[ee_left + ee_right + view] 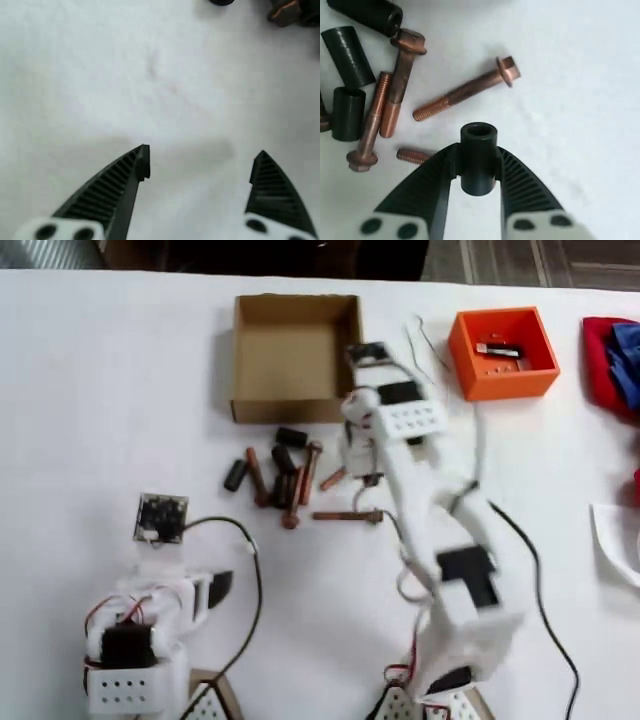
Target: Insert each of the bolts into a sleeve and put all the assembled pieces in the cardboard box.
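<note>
My right gripper [478, 159] is shut on a black sleeve [478, 137], held upright just above the table. Beyond it lies a copper bolt [467, 90], with more bolts [400, 75] and loose black sleeves [347, 112] in a pile to one side. From above, that pile [280, 475] sits just in front of the cardboard box [295, 355], and the right gripper [358, 462] hangs at its right edge. One bolt [348, 515] lies apart, near the arm. My left gripper [202, 160] is open over bare white table, at the front left [215, 590].
An orange bin [503, 352] holding a small dark part stands at the back right. Red and blue cloth [612, 355] lies at the far right edge. Black cables [530, 570] trail from the arms across the front of the table.
</note>
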Controlling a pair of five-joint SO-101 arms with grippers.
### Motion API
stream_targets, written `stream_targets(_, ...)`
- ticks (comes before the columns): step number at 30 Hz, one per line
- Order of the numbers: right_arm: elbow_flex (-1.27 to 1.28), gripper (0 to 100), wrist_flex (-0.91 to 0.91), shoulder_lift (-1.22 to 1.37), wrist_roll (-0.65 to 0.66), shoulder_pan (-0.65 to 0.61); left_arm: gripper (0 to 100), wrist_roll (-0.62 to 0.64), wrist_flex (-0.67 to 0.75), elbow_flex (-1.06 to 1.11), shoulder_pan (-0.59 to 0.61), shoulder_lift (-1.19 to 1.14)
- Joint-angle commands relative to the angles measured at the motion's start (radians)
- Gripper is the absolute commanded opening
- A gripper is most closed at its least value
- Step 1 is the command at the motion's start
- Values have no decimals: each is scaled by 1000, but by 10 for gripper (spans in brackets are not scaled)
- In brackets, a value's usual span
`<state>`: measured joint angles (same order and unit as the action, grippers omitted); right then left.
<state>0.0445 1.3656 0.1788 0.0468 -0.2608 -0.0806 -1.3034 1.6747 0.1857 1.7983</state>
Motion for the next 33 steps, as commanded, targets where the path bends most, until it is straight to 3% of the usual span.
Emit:
stream_targets(1,97,23,50,-320,58,48,336,-5,15,19,-5,26)
stream_targets(7,379,23,31,-823,189,136,336,-5,15,19,-5,26)
stream_targets(12,520,23,41,-1070,203,136,336,-5,15,19,-5,26)
stream_targets(28,559,23,38,-1112,199,120,336,-5,20,19,-57,26)
stream_targets(31,562,23,38,-1112,199,120,336,-6,34,19,14,26)
stream_targets(33,575,23,38,-1112,199,122,336,-8,164,19,104,26)
